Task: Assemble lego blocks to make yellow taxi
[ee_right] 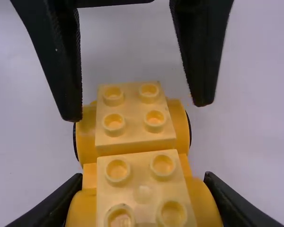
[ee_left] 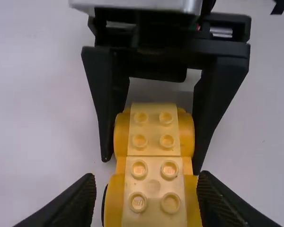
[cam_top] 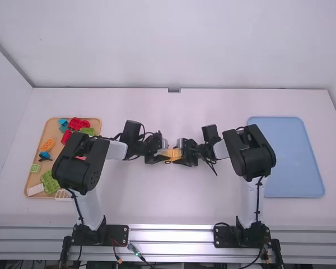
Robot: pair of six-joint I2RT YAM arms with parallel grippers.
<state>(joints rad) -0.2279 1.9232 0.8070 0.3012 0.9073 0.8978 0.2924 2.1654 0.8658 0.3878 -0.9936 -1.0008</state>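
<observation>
High view: the yellow base (cam_top: 172, 153) is mid-table between both arms; loose blocks (cam_top: 49, 179) remain on the tan tray (cam_top: 36, 158).

Left wrist view: the right gripper (ee_left: 152, 164) clamps the base. Studs are exposed; the upper body apparently remains to be fitted.

Right wrist view: the left gripper (ee_right: 137, 109) is spread, grasping nothing.

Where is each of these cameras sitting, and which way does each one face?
High view: fixed above and behind the arms, facing forward and down onto the white table; shows the left arm and right arm.
Left wrist view: on the left arm's wrist, facing its left claw, the yellow blocks and the right claw opposite.
Right wrist view: on the right arm's wrist, facing its own claw, with the left claw opposite.
Shared: both wrist views show the yellow blocks, from opposite ends.
</observation>
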